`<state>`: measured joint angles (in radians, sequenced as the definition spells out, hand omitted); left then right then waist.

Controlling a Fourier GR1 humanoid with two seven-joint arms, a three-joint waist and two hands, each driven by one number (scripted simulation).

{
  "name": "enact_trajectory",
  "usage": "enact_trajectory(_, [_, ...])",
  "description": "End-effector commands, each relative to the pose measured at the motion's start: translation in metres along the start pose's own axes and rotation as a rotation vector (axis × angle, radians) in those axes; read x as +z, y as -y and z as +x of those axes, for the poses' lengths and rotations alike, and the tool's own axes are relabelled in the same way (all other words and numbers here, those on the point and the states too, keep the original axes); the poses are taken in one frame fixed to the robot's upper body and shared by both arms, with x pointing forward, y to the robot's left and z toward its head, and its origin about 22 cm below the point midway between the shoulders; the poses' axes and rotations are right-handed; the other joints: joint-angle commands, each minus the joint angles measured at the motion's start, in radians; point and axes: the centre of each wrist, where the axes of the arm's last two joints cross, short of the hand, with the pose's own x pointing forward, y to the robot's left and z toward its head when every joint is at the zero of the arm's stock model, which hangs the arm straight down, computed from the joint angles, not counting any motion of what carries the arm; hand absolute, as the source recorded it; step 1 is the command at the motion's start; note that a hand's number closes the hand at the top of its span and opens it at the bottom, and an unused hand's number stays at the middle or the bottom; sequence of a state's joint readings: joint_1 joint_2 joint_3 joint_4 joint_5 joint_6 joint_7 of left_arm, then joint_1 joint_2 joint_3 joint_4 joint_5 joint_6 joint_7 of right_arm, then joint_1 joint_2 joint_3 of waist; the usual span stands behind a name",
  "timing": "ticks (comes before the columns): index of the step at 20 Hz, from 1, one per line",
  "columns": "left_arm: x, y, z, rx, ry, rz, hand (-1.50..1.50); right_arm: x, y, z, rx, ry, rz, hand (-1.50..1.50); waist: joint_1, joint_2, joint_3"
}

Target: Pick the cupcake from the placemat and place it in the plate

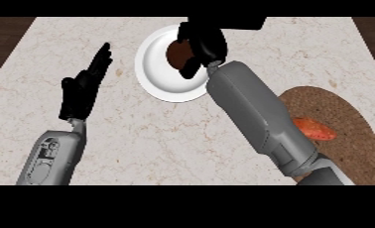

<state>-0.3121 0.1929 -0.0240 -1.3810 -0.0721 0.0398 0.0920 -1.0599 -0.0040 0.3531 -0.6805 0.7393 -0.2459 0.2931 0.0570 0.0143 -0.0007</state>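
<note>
The white plate [157,81] lies at the counter's back middle. My right hand [204,41] is over it, reaching in from the lower right. Its fingers and thumb curl round the brown cupcake [176,56], which shows over the plate's centre and is partly hidden by the hand. I cannot tell whether the cupcake touches the plate. The brown round placemat [344,113] lies at the right, partly covered by my right forearm. My left hand [82,90] rests open at the left, fingers straight and pointing up, apart from the plate.
An orange vegetable [316,130] lies on the placemat beside my right forearm. The counter [147,133] is pale marble, with dark wood floor showing past its back corners.
</note>
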Motion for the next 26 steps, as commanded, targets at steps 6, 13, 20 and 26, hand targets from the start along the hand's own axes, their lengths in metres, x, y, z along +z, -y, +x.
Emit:
enact_trajectory(6, [-0.005, 0.006, 0.010, -0.003, 0.026, -0.058, 0.00, -0.002, -0.027, -0.031, -0.163, -0.195, 0.086, -1.50, 0.060, 0.016, 0.001])
enact_trajectory(13, [-0.009, 0.011, 0.006, 0.005, 0.049, -0.054, 0.00, -0.002, -0.025, -0.030, -0.353, -0.113, 0.031, -1.50, 0.065, 0.018, 0.002])
enact_trajectory(20, [-0.017, 0.006, 0.015, 0.003, 0.002, -0.006, 0.00, -0.006, -0.010, -0.034, -0.639, -0.146, -0.174, -1.50, 0.008, 0.005, 0.002])
enact_trajectory(26, [0.000, 0.001, 0.009, -0.002, -0.023, 0.026, 0.00, -0.002, -0.005, -0.078, -0.736, -0.236, -0.319, -1.50, -0.036, -0.008, 0.002])
